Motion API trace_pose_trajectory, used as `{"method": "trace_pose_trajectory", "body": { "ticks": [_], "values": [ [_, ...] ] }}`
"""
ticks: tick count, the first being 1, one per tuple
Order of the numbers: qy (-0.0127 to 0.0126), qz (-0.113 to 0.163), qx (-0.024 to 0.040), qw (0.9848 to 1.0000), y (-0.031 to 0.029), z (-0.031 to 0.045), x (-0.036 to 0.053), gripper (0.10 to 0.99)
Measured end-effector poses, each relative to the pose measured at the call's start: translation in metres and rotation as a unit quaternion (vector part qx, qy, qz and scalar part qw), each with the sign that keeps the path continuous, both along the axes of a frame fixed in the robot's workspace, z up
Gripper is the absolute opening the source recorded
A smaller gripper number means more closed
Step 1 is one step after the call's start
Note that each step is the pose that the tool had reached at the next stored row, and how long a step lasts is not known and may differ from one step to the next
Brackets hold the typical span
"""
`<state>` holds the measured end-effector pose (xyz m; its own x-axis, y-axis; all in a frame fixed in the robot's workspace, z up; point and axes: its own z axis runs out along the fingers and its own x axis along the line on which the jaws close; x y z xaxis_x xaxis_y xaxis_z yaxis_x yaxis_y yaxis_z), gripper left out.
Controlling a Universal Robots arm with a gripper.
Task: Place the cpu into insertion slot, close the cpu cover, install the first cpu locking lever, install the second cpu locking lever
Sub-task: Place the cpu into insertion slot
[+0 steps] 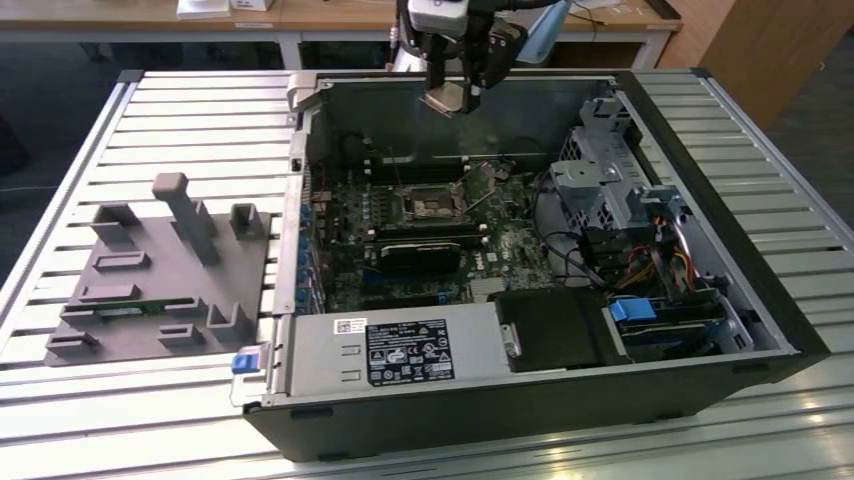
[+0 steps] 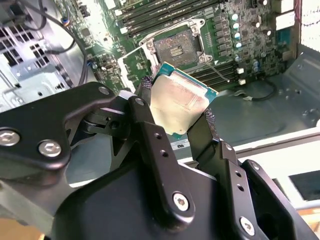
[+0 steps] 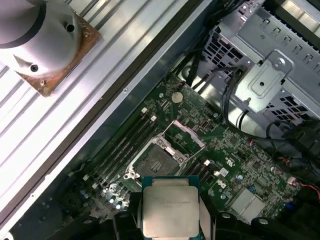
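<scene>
Slatted metal table [image 1: 174, 120], open computer case [image 1: 534, 420] on it.
Exterior view: gripper [image 1: 458, 95] above the case, well clear of the insertion slot [image 1: 430, 207].
Second wrist view: fingers [image 2: 145, 100] pinching the cpu [image 2: 179, 102] by its edges.
First wrist view: cpu cover [image 3: 189, 134] raised, slot empty.
Judged: cpu not yet seated; placing and securing it outstanding.

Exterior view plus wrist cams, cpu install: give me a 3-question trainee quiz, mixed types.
1. True or false: the cpu sits in the insertion slot.
2. The gripper is: A) open, B) shut on nothing, C) shut on the cpu.
3. Fill in: the cpu cover stands ___ (open/closed).
Key: 1 false, the gripper holds it clear of the slot. 2 C. 3 open.
</scene>
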<state>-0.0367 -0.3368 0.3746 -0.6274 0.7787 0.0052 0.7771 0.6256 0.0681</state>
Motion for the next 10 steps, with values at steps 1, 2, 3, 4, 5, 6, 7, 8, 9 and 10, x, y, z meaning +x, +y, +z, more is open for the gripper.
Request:
{"method": "trace_pose_trajectory", "body": {
  "ticks": [1,2,3,4,5,6,7,8,9,10],
  "values": [
    [0.0,-0.008,-0.0001,1.0,0.0,-0.0001,0.0,0.541],
    [0.0,-0.015,-0.0002,0.9999,0.0,-0.0002,0.0,0.541],
    [0.0,-0.022,-0.0003,0.9998,0.0,-0.0003,0.0,0.541],
    [0.0,-0.028,-0.0005,0.9996,0.0,-0.0004,0.0,0.541],
    [0.0,-0.035,-0.0006,0.9994,0.0,-0.0005,0.0,0.541],
    [0.0,-0.042,-0.0007,0.9991,0.0,-0.0006,0.0,0.541],
    [0.0,-0.048,-0.0008,0.9988,0.0,-0.0007,0.0,0.541],
    [0.0,-0.055,-0.0009,0.9985,0.0,-0.0008,0.0,0.541],
    [0.0,-0.061,-0.0011,0.9981,0.0,-0.001,0.0,0.541],
    [0.0,-0.067,-0.0014,0.9977,0.0,-0.0011,0.0,0.541]
  ]
}}
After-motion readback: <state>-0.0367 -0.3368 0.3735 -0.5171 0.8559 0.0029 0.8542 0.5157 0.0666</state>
